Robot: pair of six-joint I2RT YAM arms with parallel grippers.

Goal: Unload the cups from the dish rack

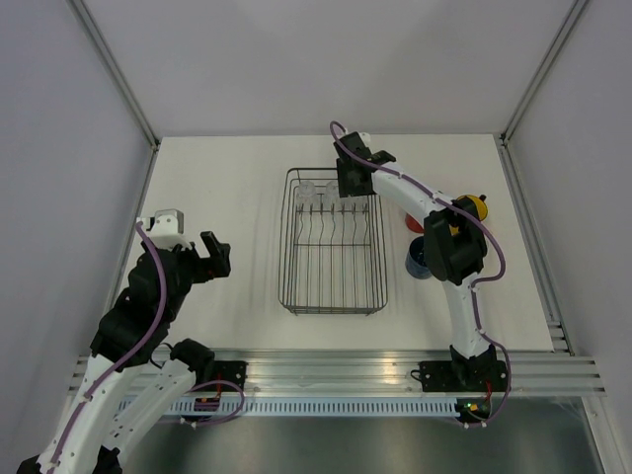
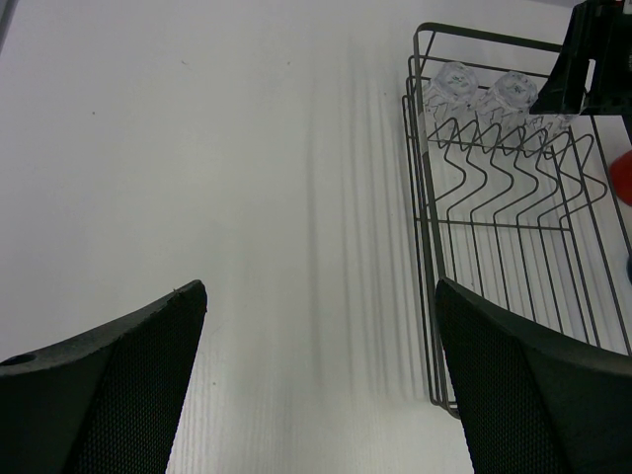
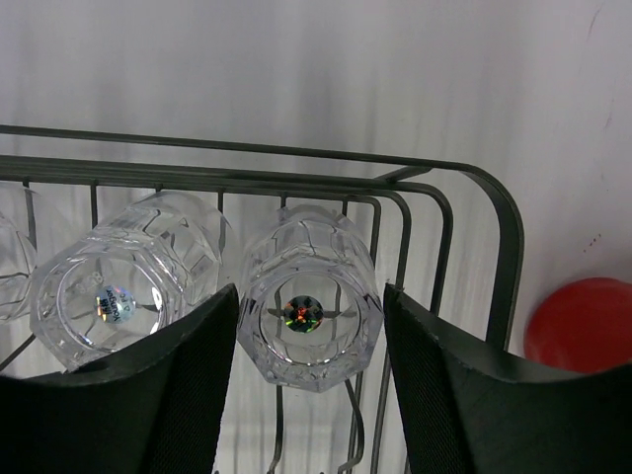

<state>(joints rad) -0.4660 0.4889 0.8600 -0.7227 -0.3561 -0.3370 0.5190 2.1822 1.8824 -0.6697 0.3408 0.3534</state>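
Glass tumbler [image 3: 308, 314] lies in the dish rack's [image 1: 282, 247] far right corner with the right gripper [image 3: 310, 292] straddling it, can't tell if it's squeezing yet, and the left gripper [image 2: 321, 284] is spread wide over the table [image 2: 197, 148].

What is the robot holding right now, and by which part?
The right jaws flank the sides of a clear tumbler in the dish rack; whether they grip it cannot be told. The left jaws are open and empty.

Left arm [image 1: 138, 306], right arm [image 1: 464, 306] — white links, black joints, purple cables; jaws black, mesh-textured inner faces.
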